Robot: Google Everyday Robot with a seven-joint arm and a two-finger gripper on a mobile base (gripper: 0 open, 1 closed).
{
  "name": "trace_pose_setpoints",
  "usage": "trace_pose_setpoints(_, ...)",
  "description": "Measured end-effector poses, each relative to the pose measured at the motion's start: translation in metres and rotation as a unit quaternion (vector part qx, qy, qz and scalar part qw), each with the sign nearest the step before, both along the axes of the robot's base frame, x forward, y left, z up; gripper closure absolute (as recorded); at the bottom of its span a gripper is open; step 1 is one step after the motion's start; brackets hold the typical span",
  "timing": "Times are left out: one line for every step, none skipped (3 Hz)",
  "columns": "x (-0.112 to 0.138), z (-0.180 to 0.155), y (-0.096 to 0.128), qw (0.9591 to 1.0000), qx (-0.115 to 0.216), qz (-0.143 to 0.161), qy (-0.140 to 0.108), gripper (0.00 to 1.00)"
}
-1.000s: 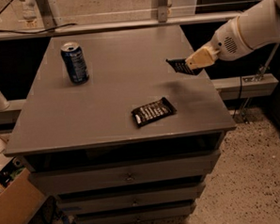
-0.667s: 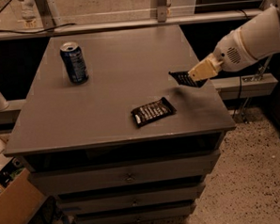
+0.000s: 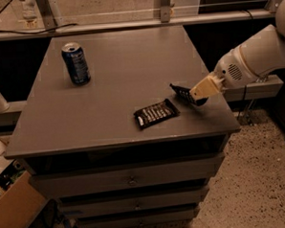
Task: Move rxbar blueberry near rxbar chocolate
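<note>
The rxbar chocolate lies flat near the front right of the grey table: a black wrapper with rows of white lettering. My gripper reaches in from the right on a white arm and is opening around the rxbar blueberry, a dark bar that sticks out to the left of the tan fingers. The blueberry bar hangs just above the table, a short way right of the chocolate bar and apart from it.
A blue soda can stands upright at the back left of the table. The table's right edge is just below my gripper. A cardboard box sits on the floor at the left. Drawers run below the tabletop.
My gripper has carried the blueberry bar forward and down, from the back right of the table to just right of the chocolate bar. The can and the chocolate bar have not moved.
</note>
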State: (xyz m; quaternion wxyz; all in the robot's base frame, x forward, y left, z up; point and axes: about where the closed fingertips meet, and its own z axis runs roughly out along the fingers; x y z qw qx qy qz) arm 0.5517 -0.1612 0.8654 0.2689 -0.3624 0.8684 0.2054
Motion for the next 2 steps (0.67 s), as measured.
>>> trace_pose_setpoints(-0.0059, -0.0081, 0.0041, 0.9999, 0.001, 0.005, 0.016, 0.61)
trace_pose_setpoints(-0.008, -0.0103, 0.0059, 0.9997, 0.001, 0.008, 0.023, 0.38)
